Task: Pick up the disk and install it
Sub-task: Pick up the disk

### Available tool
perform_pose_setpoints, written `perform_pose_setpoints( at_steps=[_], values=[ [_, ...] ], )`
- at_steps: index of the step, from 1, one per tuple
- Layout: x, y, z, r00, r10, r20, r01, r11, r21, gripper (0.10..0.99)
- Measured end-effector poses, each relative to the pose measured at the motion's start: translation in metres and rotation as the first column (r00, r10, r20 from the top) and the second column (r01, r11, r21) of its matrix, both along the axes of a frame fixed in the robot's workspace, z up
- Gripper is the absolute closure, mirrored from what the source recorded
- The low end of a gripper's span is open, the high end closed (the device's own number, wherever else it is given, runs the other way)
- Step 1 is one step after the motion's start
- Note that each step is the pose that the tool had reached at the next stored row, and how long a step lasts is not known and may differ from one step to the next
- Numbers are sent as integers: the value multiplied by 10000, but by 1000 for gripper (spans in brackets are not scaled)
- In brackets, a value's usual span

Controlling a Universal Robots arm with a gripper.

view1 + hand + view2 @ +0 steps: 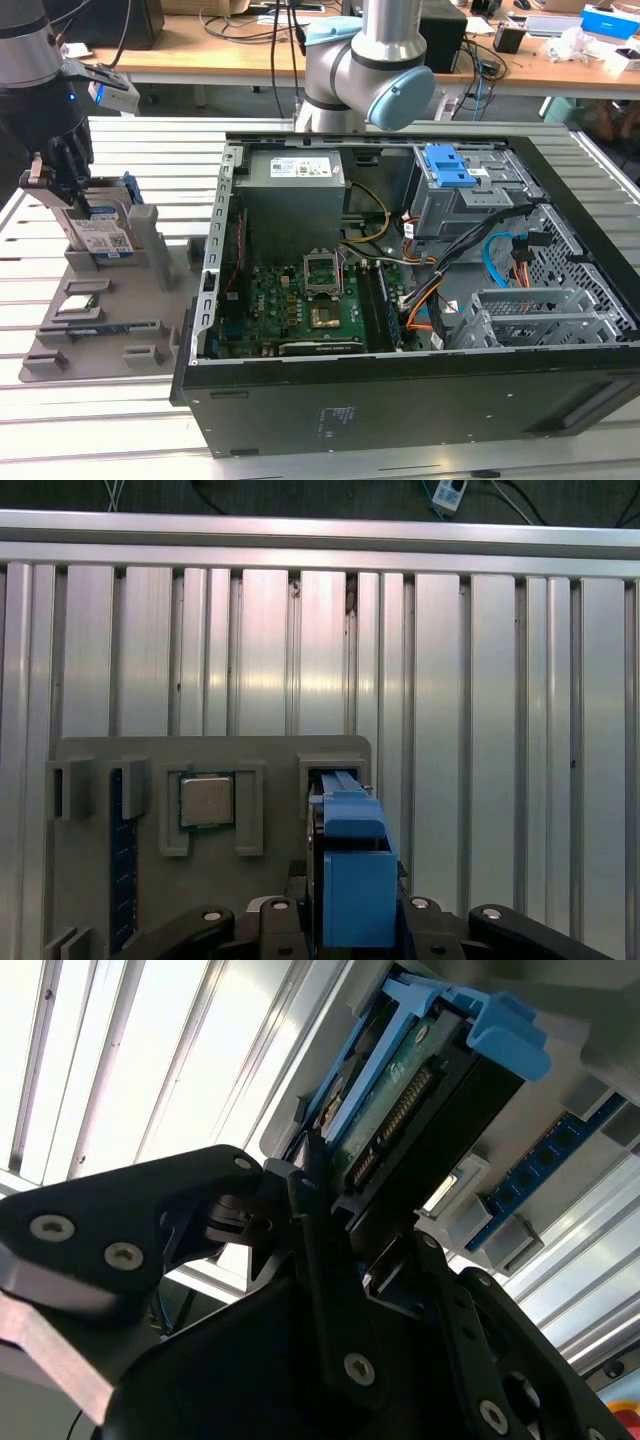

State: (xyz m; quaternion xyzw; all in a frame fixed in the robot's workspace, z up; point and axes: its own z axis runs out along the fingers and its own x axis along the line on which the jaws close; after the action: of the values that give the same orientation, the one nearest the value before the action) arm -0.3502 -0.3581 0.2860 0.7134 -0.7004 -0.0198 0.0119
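Holding: the gripper [68, 192] squeezes the disk [103, 238] on both sides
Disk place: standing up in the grey holder [130, 322], outside the computer case [400, 410]
Not done yet: lifting it, fitting it in

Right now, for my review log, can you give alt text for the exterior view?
The gripper is at the disk, which stands upright in a grey holder at the exterior view's left; an open computer case lies beside it.
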Motion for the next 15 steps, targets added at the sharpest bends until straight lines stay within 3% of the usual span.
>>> perform_pose_setpoints(
  at_steps=[4,15],
  values=[
    [0,0,8,10000,0,3,0,10000,2,722],
    [2,14,190,10000,1,0,-1,10000,-1,722]
  ],
)
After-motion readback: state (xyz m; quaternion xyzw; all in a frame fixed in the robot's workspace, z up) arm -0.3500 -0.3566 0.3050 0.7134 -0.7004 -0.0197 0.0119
